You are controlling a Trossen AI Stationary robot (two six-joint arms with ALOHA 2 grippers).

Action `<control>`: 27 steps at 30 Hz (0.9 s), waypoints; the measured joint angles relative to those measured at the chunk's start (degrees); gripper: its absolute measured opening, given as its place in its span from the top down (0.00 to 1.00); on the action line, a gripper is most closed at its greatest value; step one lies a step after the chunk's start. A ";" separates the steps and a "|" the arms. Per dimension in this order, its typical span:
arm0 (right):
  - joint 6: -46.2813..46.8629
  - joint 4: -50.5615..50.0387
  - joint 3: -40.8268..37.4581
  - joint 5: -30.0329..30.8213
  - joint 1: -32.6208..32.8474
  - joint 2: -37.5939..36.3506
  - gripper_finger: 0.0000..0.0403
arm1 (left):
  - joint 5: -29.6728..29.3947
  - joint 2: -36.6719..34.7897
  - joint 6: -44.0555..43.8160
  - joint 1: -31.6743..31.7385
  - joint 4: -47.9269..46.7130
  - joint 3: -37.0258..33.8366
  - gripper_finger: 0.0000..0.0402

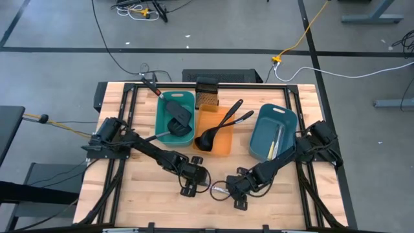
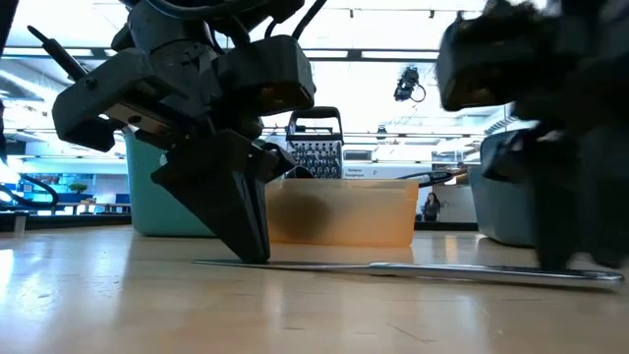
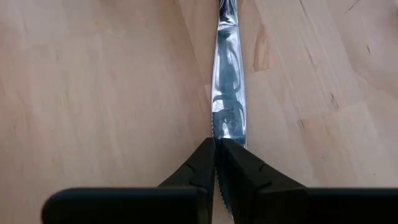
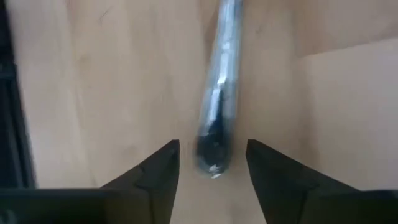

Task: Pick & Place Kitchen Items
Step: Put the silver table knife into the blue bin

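Observation:
A silvery table knife [image 2: 413, 269] lies flat on the wooden table near its front edge, between my two grippers. My left gripper [image 3: 215, 149] is shut, pointing down with its tips on the knife's blade. My right gripper [image 4: 212, 158] is open, and its fingers stand on either side of the knife's rounded handle end [image 4: 214, 152] without touching it. Two black-headed spatulas [image 1: 178, 115] lie in the teal tray [image 1: 160, 123]. Two black ladles [image 1: 208, 138] lie in the orange tray [image 1: 224, 146]. Pale cutlery [image 1: 275, 142] lies in the blue tray [image 1: 262, 137]. My left gripper presses its shut fingertips [image 3: 233, 163] down on the knife's serrated blade [image 3: 229, 118], coming from above. The fingers lie across the blade. The knife lies flat on the table; the serrated edge shows in the thin slit between the fingers.
The three trays stand in a row across the table's far half, with a small dark mesh box [image 1: 208, 94] behind them. Bare wood lies to the left and right of the grippers at the table's near edge.

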 joint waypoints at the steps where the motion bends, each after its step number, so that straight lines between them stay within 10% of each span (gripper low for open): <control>1: 0.64 0.03 0.05 0.56 0.49 0.18 0.51 | 0.05 0.02 -0.18 0.17 0.07 0.00 0.92; 27: -0.36 -3.29 0.73 5.66 2.43 4.46 0.62 | 5.32 0.29 -2.57 1.39 1.69 -0.11 0.96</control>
